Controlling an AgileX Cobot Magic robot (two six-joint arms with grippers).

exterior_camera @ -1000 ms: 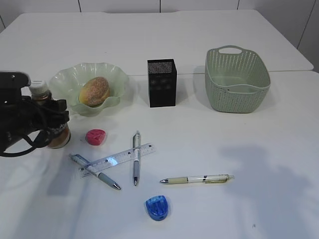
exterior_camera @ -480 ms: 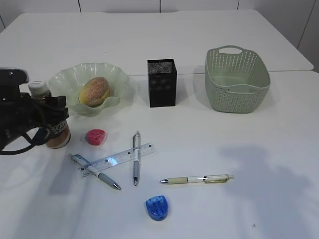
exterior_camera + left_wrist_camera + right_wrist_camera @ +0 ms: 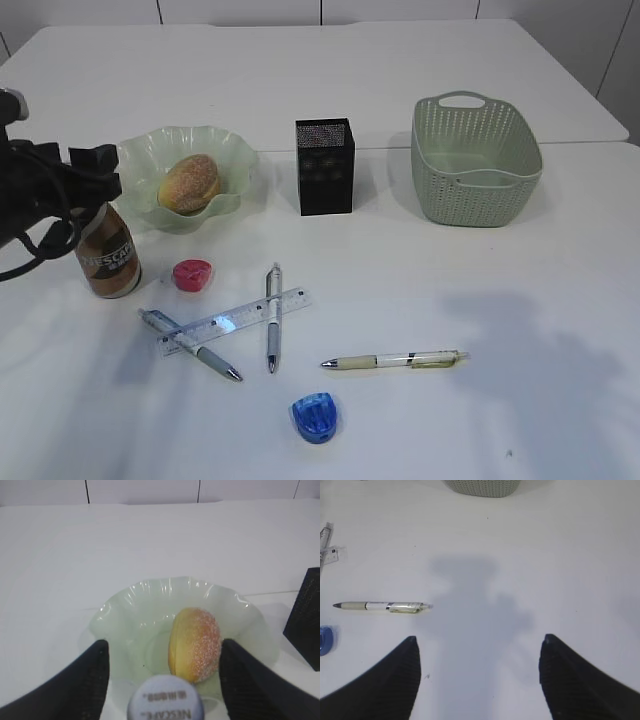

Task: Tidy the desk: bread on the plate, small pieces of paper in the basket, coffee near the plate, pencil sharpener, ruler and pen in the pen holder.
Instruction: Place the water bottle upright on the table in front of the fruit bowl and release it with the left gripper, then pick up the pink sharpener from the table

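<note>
Left arm: the black left gripper [image 3: 162,667] hangs at the desk's left edge, above the coffee bottle, its camera looking toward the plate.
Left jaws: spread wide, one finger [image 3: 75,685] on each side of the white bottle cap, touching nothing.
Coffee: the brown Nescafe bottle with a white swirl label [image 3: 108,262] stands upright on the plain white desk [image 3: 400,90], just beside the plate's front left rim and free of the gripper.
Bread: the oval golden-brown bun with a sugar-speckled crust [image 3: 189,183] lies in the pale green translucent plate with a wavy ruffled rim [image 3: 135,160].
Right arm: the black right gripper [image 3: 480,680] hovers over bare desk at the right, outside the exterior view.
Right jaws: wide apart, empty.
Pen holder: the black mesh square box [image 3: 324,166] stands upright between the plate and the pale green woven plastic basket [image 3: 476,160].
Ruler: the clear plastic ruler [image 3: 235,321] lies across two grey pens [image 3: 272,317].
Third pen: a pale pen [image 3: 395,359] lies alone, to their right.
Sharpeners: a pink one [image 3: 192,274] sits near the bottle; a blue one [image 3: 314,416] lies at the front.
</note>
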